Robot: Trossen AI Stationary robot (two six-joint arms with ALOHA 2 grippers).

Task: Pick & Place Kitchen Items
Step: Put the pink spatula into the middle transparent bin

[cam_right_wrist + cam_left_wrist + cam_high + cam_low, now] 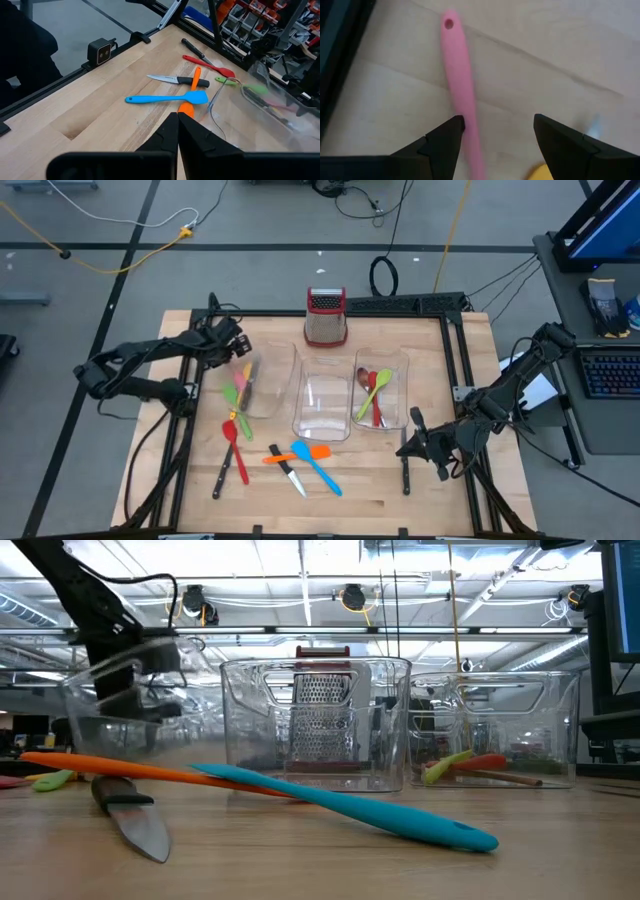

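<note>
You have the slim pink silicone spoon (pixel 459 85) lying on the table just left of the left clear rectangular plastic bin (pixel 268 402), beside a green utensil (pixel 232 394) and a yellow one (only a corner of it shows in the wrist view). The left gripper (pixel 237 350) hangs over the table beside that bin with its fingers (pixel 440 150) spread wide, the pink handle running up between them and nothing pinched. In the right clear bin (pixel 402 380) you can see a brown spoon (pixel 362 379), a green spatula (pixel 366 398) and a red one (pixel 377 395); the middle bin (pixel 322 402) stands between the two. On the wooden table (pixel 200 500) in front of the bins lie a blue silicone spatula (pixel 316 465), crossed by an orange spatula (pixel 296 456), a black-handled steel knife (pixel 288 471), a red spoon (pixel 234 448) and another black-handled knife (pixel 221 476). The steel box grater with a red top (pixel 325 317) stands behind the bins. Your right gripper (pixel 424 446) waits near the table's right front corner, fingers pressed together.
</note>
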